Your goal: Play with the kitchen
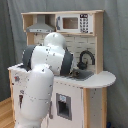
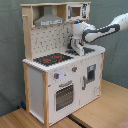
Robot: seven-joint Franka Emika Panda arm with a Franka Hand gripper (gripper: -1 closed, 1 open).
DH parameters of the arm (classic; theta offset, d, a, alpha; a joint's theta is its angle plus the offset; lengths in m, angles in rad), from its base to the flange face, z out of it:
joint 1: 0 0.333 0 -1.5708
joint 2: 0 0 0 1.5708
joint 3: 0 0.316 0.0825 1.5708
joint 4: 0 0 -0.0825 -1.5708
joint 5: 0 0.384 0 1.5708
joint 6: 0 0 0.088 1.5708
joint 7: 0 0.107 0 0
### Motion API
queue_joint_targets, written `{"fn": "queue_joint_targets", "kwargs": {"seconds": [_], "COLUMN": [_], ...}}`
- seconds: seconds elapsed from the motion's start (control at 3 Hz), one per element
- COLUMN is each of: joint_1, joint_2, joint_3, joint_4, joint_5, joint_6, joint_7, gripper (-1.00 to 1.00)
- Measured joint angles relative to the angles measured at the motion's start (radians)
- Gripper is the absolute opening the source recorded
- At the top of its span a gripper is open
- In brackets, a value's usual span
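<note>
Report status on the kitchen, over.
Claw low over the sink, beside black faucet. Kitchen upright, oven door closed. Nothing held in sight.

white arm (image 2: 105, 31) outstretched, wrist bent down, gripper (image 2: 76, 49) low, fingers wide open

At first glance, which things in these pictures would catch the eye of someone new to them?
First, the toy kitchen, white and light wood, which fills the middle of both exterior views. Next, the white robot arm: it covers the kitchen's left half in the first exterior view, and in the second exterior view it reaches in from the right, with its pincer low over the sink area. The red-ringed hob stands out on the counter.
</note>
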Motion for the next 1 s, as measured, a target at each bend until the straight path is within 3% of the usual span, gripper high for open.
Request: {"fn": "queue_joint_targets", "kwargs": {"seconds": [0.33, 0.67, 1.0], "joint_1": [0.024, 0.029, 0.055], "joint_2": [0.022, 0.022, 0.02], "joint_3": [0.002, 0.002, 0.002], "joint_4": [0.015, 0.015, 0.024], "joint_5": [-0.016, -0.016, -0.016], "joint_6": [-0.034, -0.038, -0.08], "joint_7": [0.001, 0.001, 0.004], "gripper": [1.0, -1.0, -1.0]}}
